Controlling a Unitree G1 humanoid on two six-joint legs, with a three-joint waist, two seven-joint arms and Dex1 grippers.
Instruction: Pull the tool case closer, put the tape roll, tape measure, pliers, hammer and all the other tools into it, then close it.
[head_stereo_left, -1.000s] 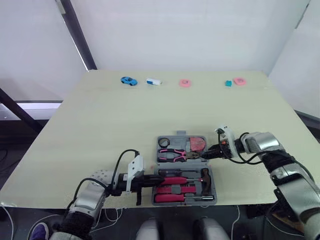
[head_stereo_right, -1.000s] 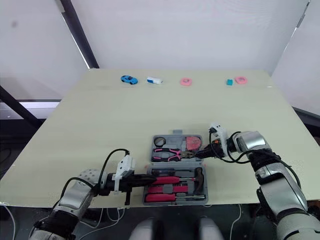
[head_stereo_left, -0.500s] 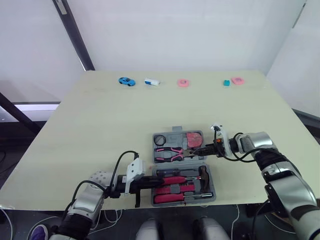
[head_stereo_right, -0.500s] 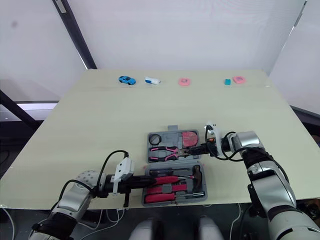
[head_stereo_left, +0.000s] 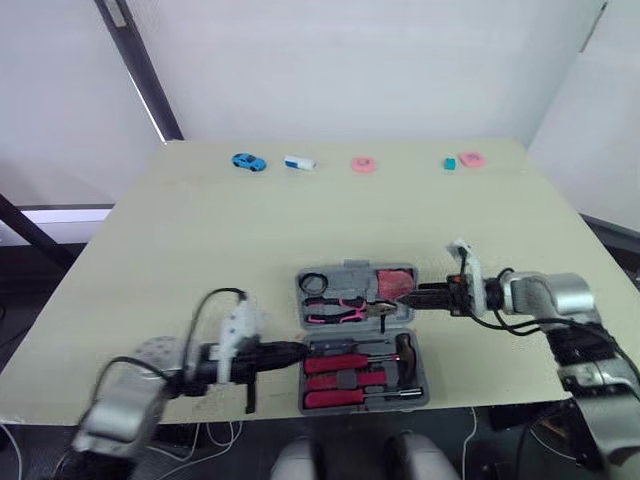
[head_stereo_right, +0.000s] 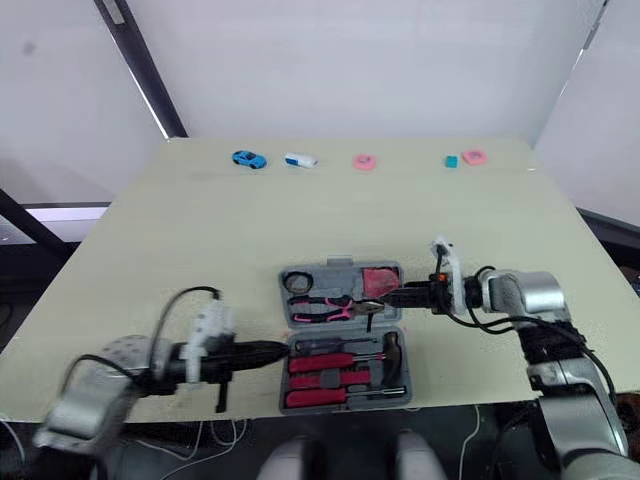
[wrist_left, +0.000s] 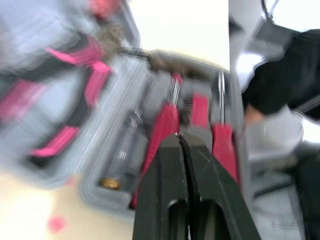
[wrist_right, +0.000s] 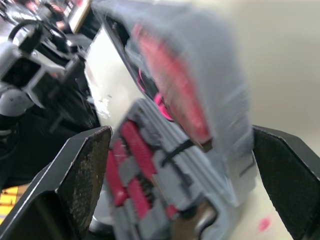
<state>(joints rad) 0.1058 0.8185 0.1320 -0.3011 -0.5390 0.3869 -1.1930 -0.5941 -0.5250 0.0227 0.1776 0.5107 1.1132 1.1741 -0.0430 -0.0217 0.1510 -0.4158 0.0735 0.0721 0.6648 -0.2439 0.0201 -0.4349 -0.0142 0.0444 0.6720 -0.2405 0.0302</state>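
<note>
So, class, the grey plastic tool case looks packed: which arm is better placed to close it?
Likely right: the right tool, open, straddles the right edge of the far half of the grey plastic tool case; the left tool, shut, points at its near half.

R hand has started tipping tool case lid up; L hand drew back a bit.

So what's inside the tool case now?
The tool case lies open. Far half: black tape roll, pink-handled pliers, pink tape measure. Near half: red-handled screwdrivers and the hammer. The slots beneath them are covered.
</note>
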